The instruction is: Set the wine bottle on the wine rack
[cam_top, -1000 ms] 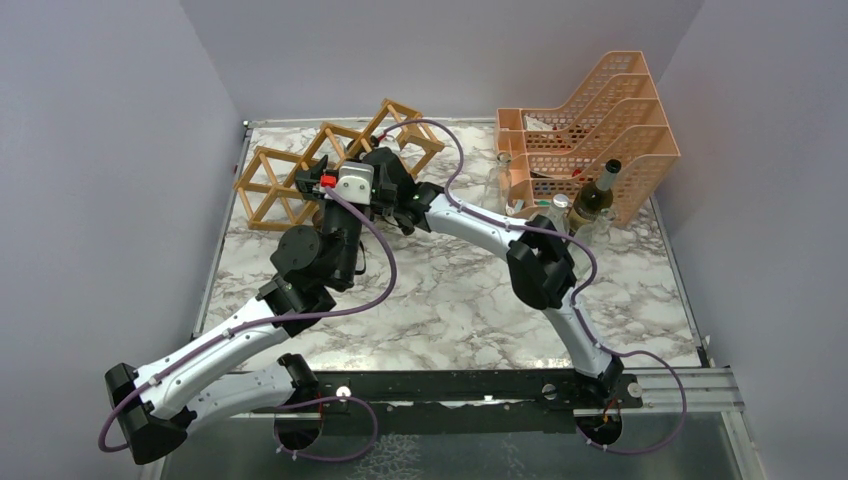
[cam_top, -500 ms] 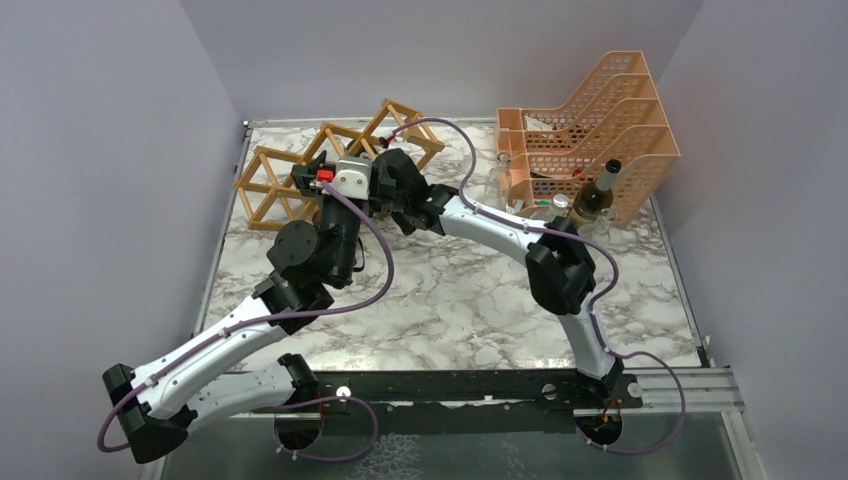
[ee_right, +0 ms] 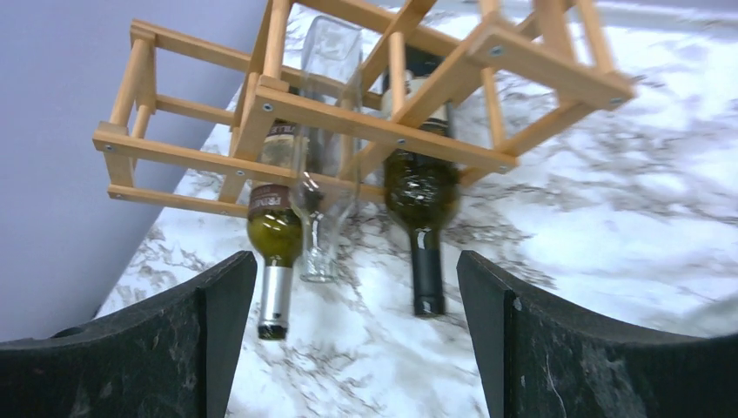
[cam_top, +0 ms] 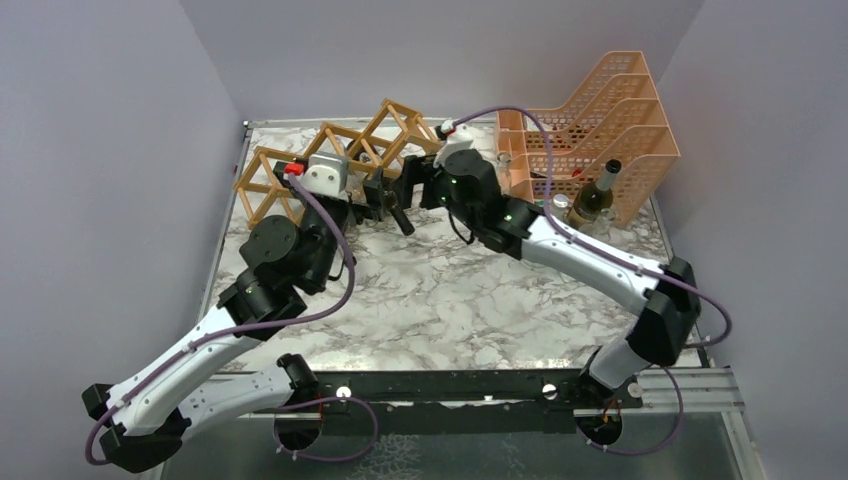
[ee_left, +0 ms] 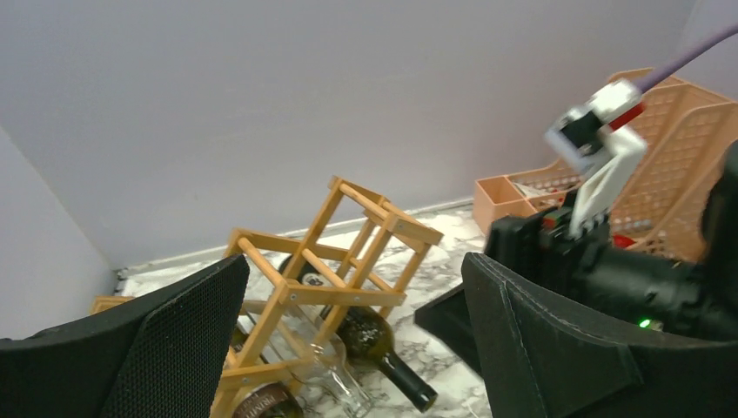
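The wooden wine rack [cam_top: 330,155] lies at the back left of the marble table; it also shows in the left wrist view [ee_left: 348,261] and the right wrist view [ee_right: 348,113]. Three bottles lie in its lower cells, necks sticking out: a dark green one with a black cap [ee_right: 422,209] [ee_left: 383,348] [cam_top: 398,215], a clear one [ee_right: 326,174] and a green one with a silver cap [ee_right: 274,252]. My left gripper [cam_top: 362,197] [ee_left: 352,348] is open and empty just in front of the rack. My right gripper [cam_top: 402,180] [ee_right: 357,348] is open and empty, facing the bottle necks.
A peach mesh stacked organiser [cam_top: 600,120] stands at the back right. Another wine bottle [cam_top: 592,195] stands upright in front of it, with some clear glassware [cam_top: 560,207] beside it. Grey walls close in the back and sides.
My right gripper has pulled back to the right, away from the rack, and its elbow has swung far right. My left gripper has shifted slightly left and back.
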`<state>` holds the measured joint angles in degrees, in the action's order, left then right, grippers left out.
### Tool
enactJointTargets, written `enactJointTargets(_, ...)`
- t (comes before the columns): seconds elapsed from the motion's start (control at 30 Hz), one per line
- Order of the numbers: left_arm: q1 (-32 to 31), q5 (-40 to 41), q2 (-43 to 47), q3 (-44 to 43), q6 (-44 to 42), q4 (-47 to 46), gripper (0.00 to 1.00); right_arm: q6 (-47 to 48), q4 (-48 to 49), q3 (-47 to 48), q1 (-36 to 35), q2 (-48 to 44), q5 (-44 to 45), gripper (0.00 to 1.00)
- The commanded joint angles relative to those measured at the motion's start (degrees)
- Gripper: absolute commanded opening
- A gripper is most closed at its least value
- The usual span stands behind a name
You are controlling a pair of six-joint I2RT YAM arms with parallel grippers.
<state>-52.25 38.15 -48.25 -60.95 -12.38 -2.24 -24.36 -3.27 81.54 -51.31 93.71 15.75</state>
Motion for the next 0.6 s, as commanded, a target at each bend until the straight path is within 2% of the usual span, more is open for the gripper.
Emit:
enactJointTargets(0.0,0.2,-6.9,4.8,0.7,8.2,7.5,0.99,10.3,-1.9,-5.3,-0.1,-10.2,9.5,0.87)
enactJointTargets(0.27,0.2,-10.6,9.3,6.4,13.2,10.4,0.99,18.2,-9.5,-10.4,0.6,-23.4,21.6,0.87)
enactJointTargets(0.57,0.2,-14.6,10.5,12.8,16.9,10.1,0.99,18.5,-18.8,-16.0,3.0,-33.4,31.8,0.87)
